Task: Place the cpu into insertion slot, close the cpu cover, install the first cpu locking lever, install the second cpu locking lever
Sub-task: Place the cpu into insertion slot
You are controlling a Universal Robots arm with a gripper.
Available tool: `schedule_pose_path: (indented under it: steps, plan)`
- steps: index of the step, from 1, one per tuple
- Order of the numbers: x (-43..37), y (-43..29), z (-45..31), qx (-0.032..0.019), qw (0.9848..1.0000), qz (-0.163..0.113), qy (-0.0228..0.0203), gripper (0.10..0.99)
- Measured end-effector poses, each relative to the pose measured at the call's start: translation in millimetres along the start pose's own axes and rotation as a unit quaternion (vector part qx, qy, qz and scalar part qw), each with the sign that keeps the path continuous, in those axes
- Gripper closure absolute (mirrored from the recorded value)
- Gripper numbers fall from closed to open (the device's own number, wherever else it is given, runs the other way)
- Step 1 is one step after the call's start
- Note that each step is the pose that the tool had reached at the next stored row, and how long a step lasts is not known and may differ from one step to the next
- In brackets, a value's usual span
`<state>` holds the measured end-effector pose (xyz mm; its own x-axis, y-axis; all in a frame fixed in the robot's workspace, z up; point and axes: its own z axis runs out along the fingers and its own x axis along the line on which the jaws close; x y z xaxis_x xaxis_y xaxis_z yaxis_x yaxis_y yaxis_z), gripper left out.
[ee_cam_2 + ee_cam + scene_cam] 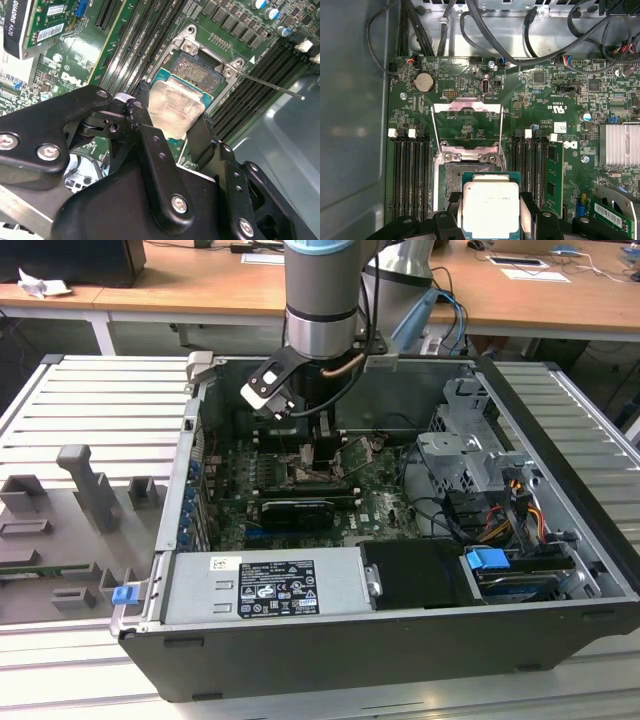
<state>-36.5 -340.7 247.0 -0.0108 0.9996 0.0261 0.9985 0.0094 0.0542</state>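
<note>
The cpu point(491, 207): clamped by two opposite edges between the black fingers point(527, 205) of the hand point(491, 212), pale metal top in plain sight in both wrist views. On the slatted counter point(80, 410), down inside the open computer case point(400, 650). Over the green motherboard point(545, 100), overlapping one edge of the insertion slot point(451, 176), dark pin field partly exposed. Just beyond, cpu cover point(465, 106) swung up open. Whether chip and slot are touching: cannot tell.

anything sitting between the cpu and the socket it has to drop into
Nothing visible does. The gripper holds the cpu by two opposite edges, close above the insertion slot, whose dark pin field lies bare. In the first wrist view the cpu cover stands flipped open, away from the socket.
</note>
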Motion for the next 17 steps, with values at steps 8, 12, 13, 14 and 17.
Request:
schedule_pose_path:
  steps: [8,12,13,14,17]
  plan:
    - [0.7,-0.2,2.9,0.0000,1.0000,0.000,0.0000,0.545]
    - [8.6,0.0,4.6,0.0000,1.0000,0.000,-0.0010,0.545]
    - [11.0,-0.1,5.0,0.0001,1.0000,0.000,-0.0013,0.545]
    - [12.6,-0.1,5.9,0.0000,1.0000,0.000,-0.0013,0.545]
    - [14.1,-0.3,11.6,0.0000,1.0000,-0.001,-0.0012,0.545]
